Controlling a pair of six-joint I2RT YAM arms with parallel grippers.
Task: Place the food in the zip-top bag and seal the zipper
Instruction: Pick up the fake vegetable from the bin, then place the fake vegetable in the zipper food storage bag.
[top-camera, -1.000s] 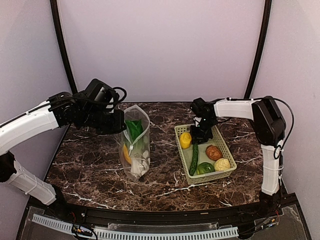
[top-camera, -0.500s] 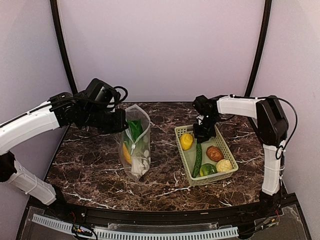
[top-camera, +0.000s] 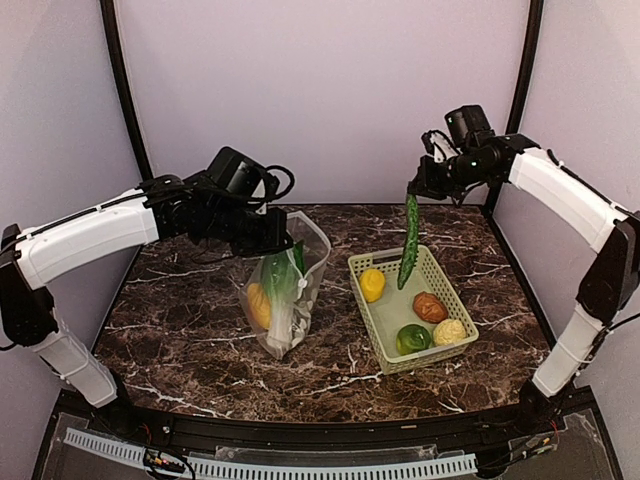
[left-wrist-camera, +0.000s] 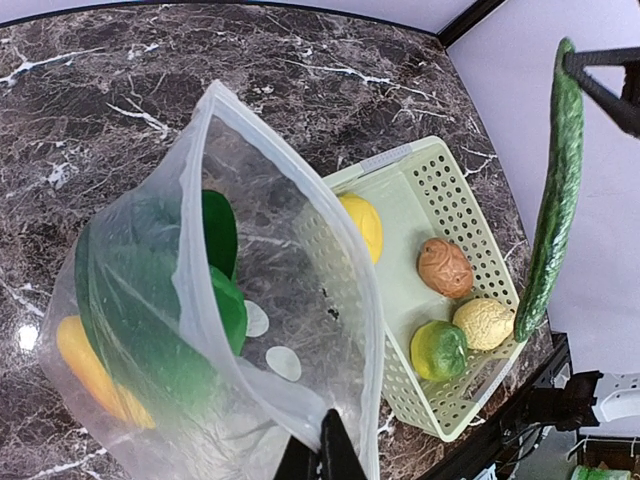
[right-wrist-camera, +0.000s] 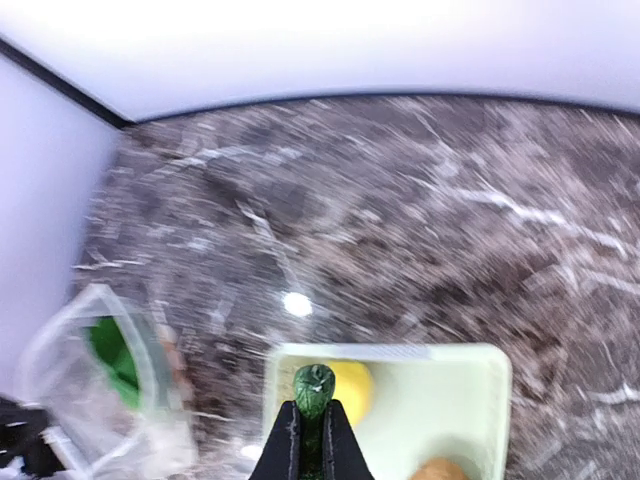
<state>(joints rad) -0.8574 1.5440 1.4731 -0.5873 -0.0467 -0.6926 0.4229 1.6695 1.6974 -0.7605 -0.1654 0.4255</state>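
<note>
The clear polka-dot zip-top bag (top-camera: 285, 295) stands on the table, mouth open. My left gripper (top-camera: 280, 240) is shut on its upper rim, seen pinched between the fingers in the left wrist view (left-wrist-camera: 320, 452). The zipper edge (left-wrist-camera: 369, 304) is unsealed. Inside lie green leek leaves (left-wrist-camera: 150, 320) and a yellow piece (top-camera: 258, 305). My right gripper (top-camera: 415, 190) is shut on the top of a long dark green cucumber (top-camera: 408, 242), which hangs above the basket. Its tip (right-wrist-camera: 314, 385) shows between the jaws.
The light green mesh basket (top-camera: 432, 357) sits right of the bag. It holds a yellow lemon (top-camera: 371, 283), a brown piece (top-camera: 429, 306), a pale bumpy piece (top-camera: 449, 330) and a green round fruit (top-camera: 411, 339). Dark frame posts rise behind the table.
The right gripper closed on the cucumber and lifted it out of the basket, high and toward the back. The left arm carried the bag's mouth a little rightward.
</note>
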